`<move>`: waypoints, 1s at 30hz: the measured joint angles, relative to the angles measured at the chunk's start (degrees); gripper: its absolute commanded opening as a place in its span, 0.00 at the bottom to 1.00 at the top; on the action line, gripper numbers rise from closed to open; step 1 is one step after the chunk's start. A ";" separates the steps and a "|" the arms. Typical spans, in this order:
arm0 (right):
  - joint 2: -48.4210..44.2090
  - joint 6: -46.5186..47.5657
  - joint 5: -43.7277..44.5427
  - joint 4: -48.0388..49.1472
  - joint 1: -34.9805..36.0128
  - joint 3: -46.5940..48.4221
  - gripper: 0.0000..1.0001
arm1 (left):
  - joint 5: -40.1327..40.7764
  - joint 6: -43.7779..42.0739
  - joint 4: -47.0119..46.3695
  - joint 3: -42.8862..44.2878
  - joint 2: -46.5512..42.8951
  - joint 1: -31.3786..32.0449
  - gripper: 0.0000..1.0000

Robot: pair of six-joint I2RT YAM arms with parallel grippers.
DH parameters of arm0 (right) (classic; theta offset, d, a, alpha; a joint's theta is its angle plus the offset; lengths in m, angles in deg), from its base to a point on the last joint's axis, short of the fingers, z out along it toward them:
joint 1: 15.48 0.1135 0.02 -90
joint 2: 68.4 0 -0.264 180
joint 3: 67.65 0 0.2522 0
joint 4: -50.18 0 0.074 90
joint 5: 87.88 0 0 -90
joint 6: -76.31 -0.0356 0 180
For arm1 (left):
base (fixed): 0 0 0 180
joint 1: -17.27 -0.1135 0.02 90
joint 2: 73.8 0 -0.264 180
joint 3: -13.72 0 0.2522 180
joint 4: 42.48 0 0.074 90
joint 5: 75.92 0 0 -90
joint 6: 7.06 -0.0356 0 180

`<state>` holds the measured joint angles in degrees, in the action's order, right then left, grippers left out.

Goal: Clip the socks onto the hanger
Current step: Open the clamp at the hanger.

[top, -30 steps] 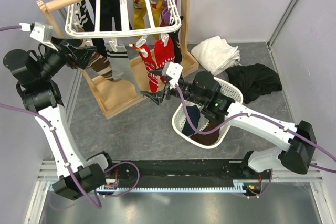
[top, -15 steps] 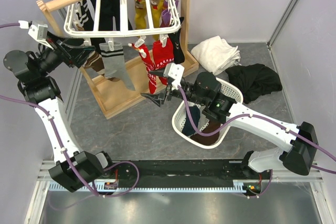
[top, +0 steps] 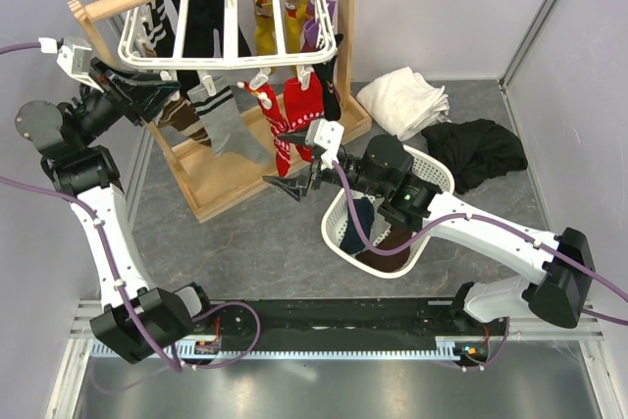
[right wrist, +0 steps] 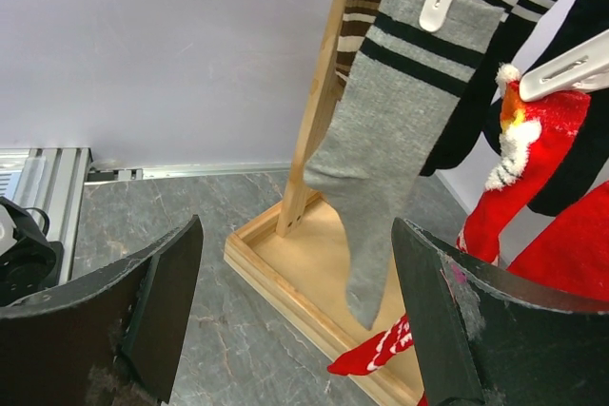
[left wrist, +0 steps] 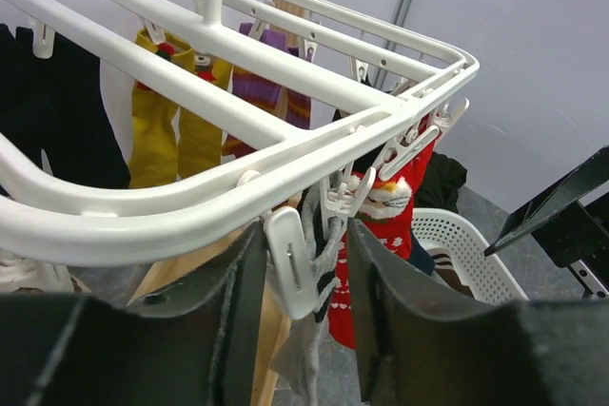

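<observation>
The white slatted hanger (top: 231,41) hangs by its hook from the wooden stand's bar. One grey sock (top: 228,127) with dark-striped cuff hangs from a front peg. Two red patterned socks (top: 302,110) hang to its right. In the left wrist view my left gripper (left wrist: 306,287) is closing, its fingers (left wrist: 224,320) on either side of the white peg (left wrist: 290,259) that pinches the grey sock (left wrist: 324,316). My right gripper (top: 289,183) is open and empty below the red socks. Its wrist view shows the grey sock (right wrist: 400,121) and a red sock (right wrist: 533,168) ahead.
The wooden stand's tray base (top: 221,183) lies under the hanger. Black striped, yellow and purple socks hang at the back. A white lattice basket (top: 433,166) with dark socks stands under the right arm. A white cloth (top: 402,100) and a black cloth (top: 481,149) lie at the right.
The grey sock still hangs from the front peg. My left gripper has shifted slightly at the peg. The right gripper has barely moved.
</observation>
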<state>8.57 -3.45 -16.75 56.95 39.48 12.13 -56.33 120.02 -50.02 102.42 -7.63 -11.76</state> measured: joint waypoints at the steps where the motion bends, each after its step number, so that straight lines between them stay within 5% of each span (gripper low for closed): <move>1: 0.00 -0.02 -0.24 0.00 0.00 0.00 0.88 | 0.17 0.02 0.07 -0.24 -0.20 0.28 0.35; 12: 0.00 -0.66 -0.85 0.00 0.00 0.00 0.88 | 9.40 -2.56 8.52 -0.39 -6.54 4.90 0.05; 30: 5.95 -9.88 4.85 8.66 0.00 6.78 0.85 | 32.92 -10.67 22.23 -6.95 -15.23 24.87 0.02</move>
<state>14.51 -13.33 -11.90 65.60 39.48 18.91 -23.42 109.36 -27.79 95.47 -22.86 13.11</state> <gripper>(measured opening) 0.868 0.211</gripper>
